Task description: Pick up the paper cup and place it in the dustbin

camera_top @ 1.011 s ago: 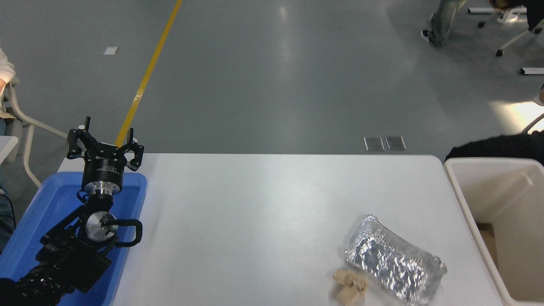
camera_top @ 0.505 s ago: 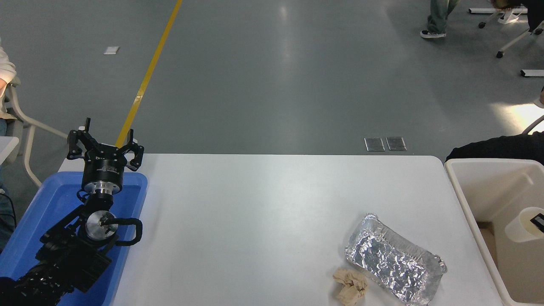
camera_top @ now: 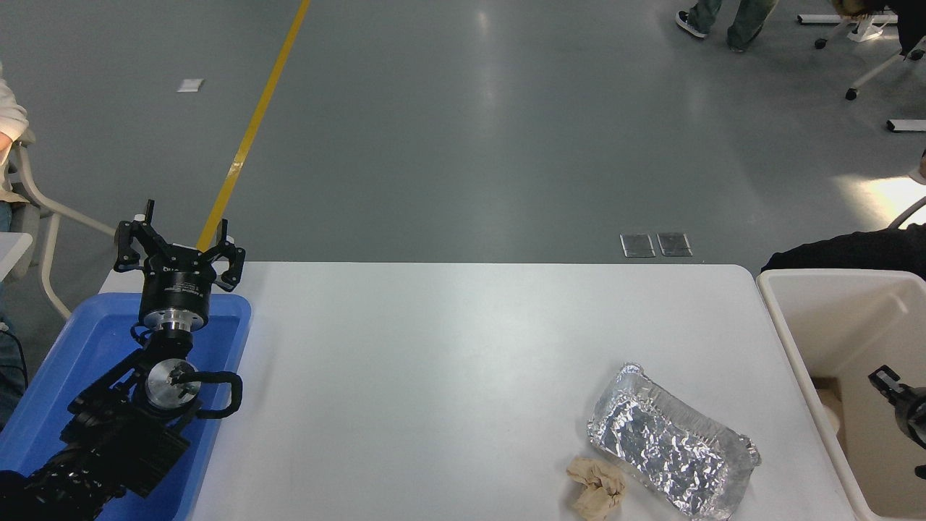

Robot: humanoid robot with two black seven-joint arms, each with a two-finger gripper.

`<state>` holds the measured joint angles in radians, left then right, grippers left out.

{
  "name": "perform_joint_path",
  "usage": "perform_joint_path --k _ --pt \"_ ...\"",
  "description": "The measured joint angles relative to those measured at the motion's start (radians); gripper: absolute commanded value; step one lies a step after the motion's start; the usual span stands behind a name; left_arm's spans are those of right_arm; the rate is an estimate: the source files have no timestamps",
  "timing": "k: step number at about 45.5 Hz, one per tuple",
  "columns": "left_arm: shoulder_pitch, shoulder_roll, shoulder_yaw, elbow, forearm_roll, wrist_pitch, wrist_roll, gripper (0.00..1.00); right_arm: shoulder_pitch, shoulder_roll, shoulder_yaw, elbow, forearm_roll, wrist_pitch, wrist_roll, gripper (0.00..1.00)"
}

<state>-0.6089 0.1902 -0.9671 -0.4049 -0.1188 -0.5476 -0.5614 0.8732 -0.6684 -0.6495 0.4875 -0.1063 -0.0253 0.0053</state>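
Observation:
The dustbin (camera_top: pixel 785 340) stands off the table's right end, cream-white with a beige inside. A small pale rounded shape (camera_top: pixel 830 420) lies low inside it against the left wall; it looks like the paper cup, mostly hidden by the rim. My right gripper (camera_top: pixel 899 405) comes in from the right edge and hangs over the bin's inside, open and holding nothing. My left gripper (camera_top: pixel 178 242) is parked at the lower left above the blue tray, open and empty.
A crumpled foil tray (camera_top: pixel 669 441) and a tan paper wad (camera_top: pixel 597 488) lie on the white table (camera_top: pixel 448 362) at the front right. A blue tray (camera_top: pixel 79 362) sits at the left end. People and chairs are at the far edges.
Half a second ago my right gripper held the white cup over the bin. The cup has now left the gripper and dropped into the bin. The left arm has not moved.

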Motion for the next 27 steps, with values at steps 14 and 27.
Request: perform_joint_path --k 14,27 --pt "0.001 0.000 0.001 0.000 0.001 -0.002 0.001 0.99 0.494 -0.154 -0.215 0.373 -0.295 0.052 0.000 1.00" --pt "0.001 0.000 0.001 0.000 0.001 -0.002 0.001 0.99 1.005 -0.086 -0.343 0.800 -0.357 0.369 -0.004 1.00"
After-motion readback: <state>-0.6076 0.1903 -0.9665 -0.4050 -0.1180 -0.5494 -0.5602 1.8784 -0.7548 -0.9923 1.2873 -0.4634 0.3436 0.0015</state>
